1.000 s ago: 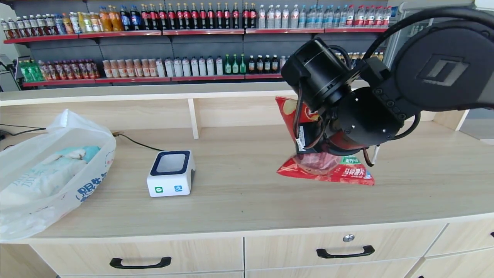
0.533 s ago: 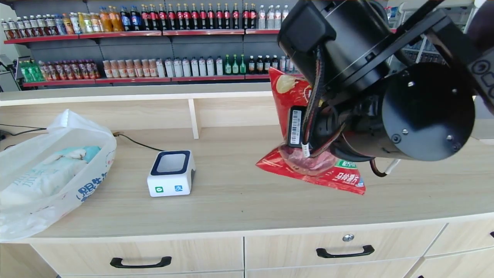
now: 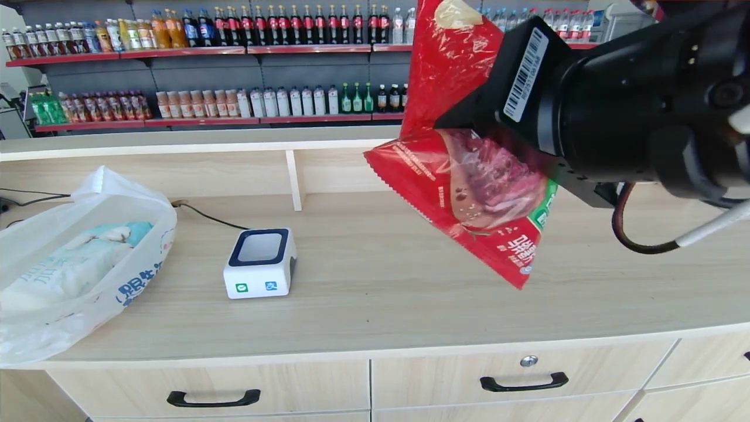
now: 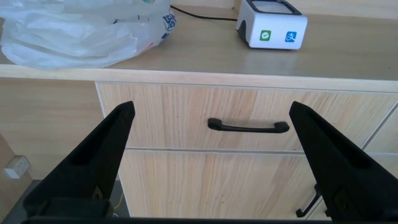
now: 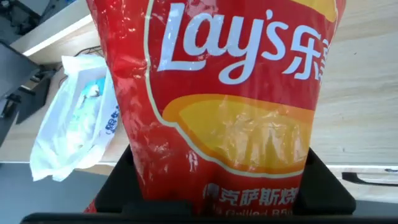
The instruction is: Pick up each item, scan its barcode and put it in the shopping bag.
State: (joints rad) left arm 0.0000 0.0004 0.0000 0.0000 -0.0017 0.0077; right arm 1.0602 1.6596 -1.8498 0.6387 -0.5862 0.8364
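Observation:
A red bag of chips hangs tilted in the air above the right half of the counter, with my right gripper shut on its middle. In the right wrist view the chip bag sits between the two dark fingers. The white scanner with a dark-framed top stands mid-counter, left of and below the chips. At the counter's left end lies the open white shopping bag with a pale pack inside. My left gripper is open and holds nothing, low before the drawers, below the shopping bag and scanner.
A black cable runs from behind the shopping bag toward the scanner. A low wooden back ledge with a divider borders the counter. Drawers with black handles are below. Bottle shelves stand far behind.
My right arm has lifted the chip bag from just above the counter to well above it, and turned it so its lower corner points down. Scanner and shopping bag have stayed put.

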